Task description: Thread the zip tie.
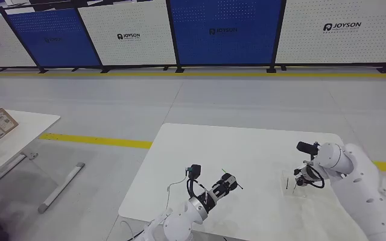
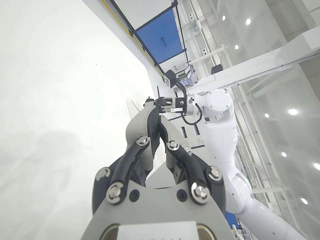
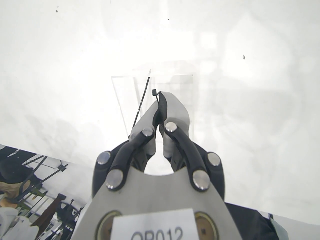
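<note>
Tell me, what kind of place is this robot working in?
Probably a factory-style hall or robot test floor: blue and white perforated partition panels fence the area, a yellow line marks the grey floor, and round lights sit high overhead.

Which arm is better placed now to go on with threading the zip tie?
Probably the right. The right gripper is shut on the zip tie, just over the clear stand. The left gripper is also shut, but sits apart from it, nearer the middle of the table.
</note>
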`<state>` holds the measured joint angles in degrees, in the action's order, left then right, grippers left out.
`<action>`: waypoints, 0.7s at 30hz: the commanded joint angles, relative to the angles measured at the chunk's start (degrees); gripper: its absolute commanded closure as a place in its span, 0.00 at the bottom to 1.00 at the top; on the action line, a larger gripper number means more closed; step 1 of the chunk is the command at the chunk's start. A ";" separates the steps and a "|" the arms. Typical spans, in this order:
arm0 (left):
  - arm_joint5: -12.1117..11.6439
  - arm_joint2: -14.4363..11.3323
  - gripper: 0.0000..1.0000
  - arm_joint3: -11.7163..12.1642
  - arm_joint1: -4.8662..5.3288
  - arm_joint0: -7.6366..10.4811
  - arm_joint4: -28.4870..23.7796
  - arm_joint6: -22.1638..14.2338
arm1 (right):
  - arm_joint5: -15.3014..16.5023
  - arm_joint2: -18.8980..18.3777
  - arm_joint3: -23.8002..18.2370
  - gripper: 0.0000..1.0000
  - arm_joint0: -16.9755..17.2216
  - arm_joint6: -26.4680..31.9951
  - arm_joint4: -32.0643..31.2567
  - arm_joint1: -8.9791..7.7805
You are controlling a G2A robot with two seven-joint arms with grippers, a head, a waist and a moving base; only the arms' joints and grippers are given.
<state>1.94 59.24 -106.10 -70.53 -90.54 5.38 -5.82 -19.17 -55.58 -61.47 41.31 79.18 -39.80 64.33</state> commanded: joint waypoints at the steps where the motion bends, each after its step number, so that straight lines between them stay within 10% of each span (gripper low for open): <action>1: 0.00 0.00 1.00 0.00 0.00 0.00 0.00 0.00 | 1.12 -1.38 -0.14 1.00 0.88 -3.03 1.38 -0.22; 10: 0.00 0.00 1.00 0.00 0.00 0.00 0.00 0.00 | 7.32 -11.88 -10.17 1.00 9.62 -9.54 6.24 -3.11; 21: 0.00 0.00 1.00 0.00 0.00 0.00 0.00 0.00 | 7.43 -12.20 -10.45 1.00 9.92 -9.42 6.50 -3.19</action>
<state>1.94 59.24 -106.10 -70.53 -90.54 5.38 -5.82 -11.74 -67.79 -71.92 51.23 69.76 -33.30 61.14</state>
